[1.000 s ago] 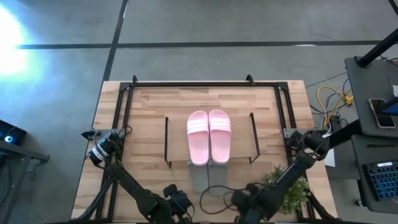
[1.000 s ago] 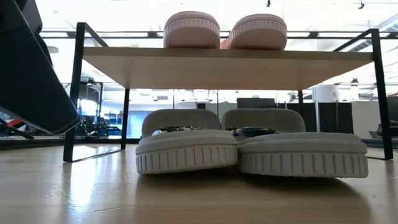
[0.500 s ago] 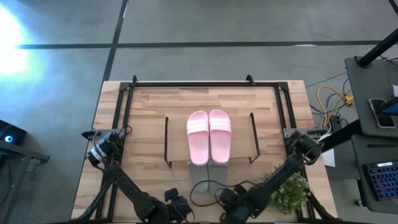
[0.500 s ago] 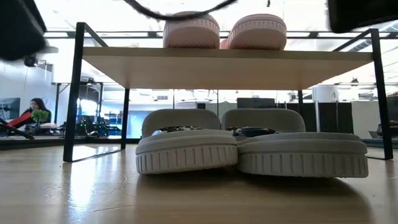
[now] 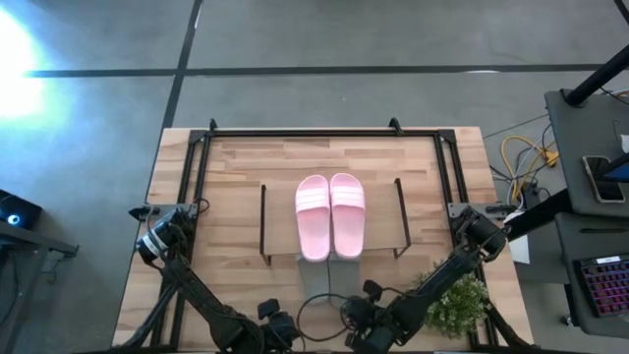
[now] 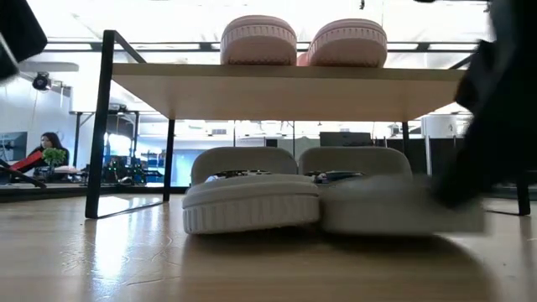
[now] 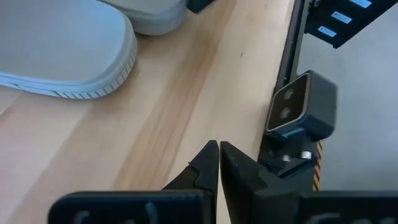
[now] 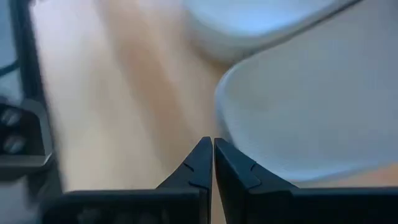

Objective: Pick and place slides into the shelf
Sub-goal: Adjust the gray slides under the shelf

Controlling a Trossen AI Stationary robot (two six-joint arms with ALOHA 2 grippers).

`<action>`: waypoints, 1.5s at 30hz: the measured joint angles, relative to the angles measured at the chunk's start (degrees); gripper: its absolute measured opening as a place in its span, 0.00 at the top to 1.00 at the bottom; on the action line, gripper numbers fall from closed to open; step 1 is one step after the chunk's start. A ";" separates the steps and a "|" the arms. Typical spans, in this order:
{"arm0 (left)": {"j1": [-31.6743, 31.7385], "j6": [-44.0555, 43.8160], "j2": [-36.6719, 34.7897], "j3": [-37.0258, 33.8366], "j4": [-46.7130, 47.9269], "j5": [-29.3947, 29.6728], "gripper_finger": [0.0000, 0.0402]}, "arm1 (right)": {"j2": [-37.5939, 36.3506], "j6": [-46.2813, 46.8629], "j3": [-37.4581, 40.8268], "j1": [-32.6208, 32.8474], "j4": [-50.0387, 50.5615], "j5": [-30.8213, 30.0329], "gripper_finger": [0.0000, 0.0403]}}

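Grey-green slides (image 6: 252, 200) half hidden under shelf (image 6: 285, 88), right hand (image 8: 208, 163) and left hand (image 7: 219, 167) pressed together.

Pale pink slides (image 5: 330, 214), white bands across straps.
Grey-green slides (image 6: 252, 195), ribbed sole edges, pale grey in left wrist view.
Shelf (image 6: 285, 86): light wood plank, black metal end frames.
Desk (image 5: 236, 177): light wood, visible plank grain.
Left claw (image 7: 219, 163), right claw (image 8: 207, 160): black.
Plant (image 5: 458, 300): green.
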State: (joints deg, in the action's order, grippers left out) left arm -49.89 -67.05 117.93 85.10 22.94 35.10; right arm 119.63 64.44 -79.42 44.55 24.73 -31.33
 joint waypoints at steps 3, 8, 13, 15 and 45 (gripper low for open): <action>0.00 -0.02 0.00 -0.17 -0.01 0.04 1.00 | 0.00 1.13 0.02 -0.60 3.04 -7.46 0.97; 0.00 -0.02 0.00 -0.12 -0.02 0.13 1.00 | 0.00 9.51 0.14 -2.52 11.00 -8.94 0.97; 0.23 -0.02 0.00 0.03 -2.27 0.16 1.00 | -0.73 7.65 -0.18 -1.76 9.96 -7.33 0.97; 0.62 0.38 0.00 -0.14 -4.27 0.22 1.00 | -1.30 4.97 -1.08 -0.93 7.58 -5.08 0.97; 8.68 22.55 0.35 -6.05 -18.34 -2.98 1.00 | -9.79 -11.42 -19.41 7.60 4.90 -12.92 0.97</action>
State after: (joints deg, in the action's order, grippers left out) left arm -41.21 -44.50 118.28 79.05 4.60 32.12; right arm 109.85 53.02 -98.83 52.16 29.64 -44.24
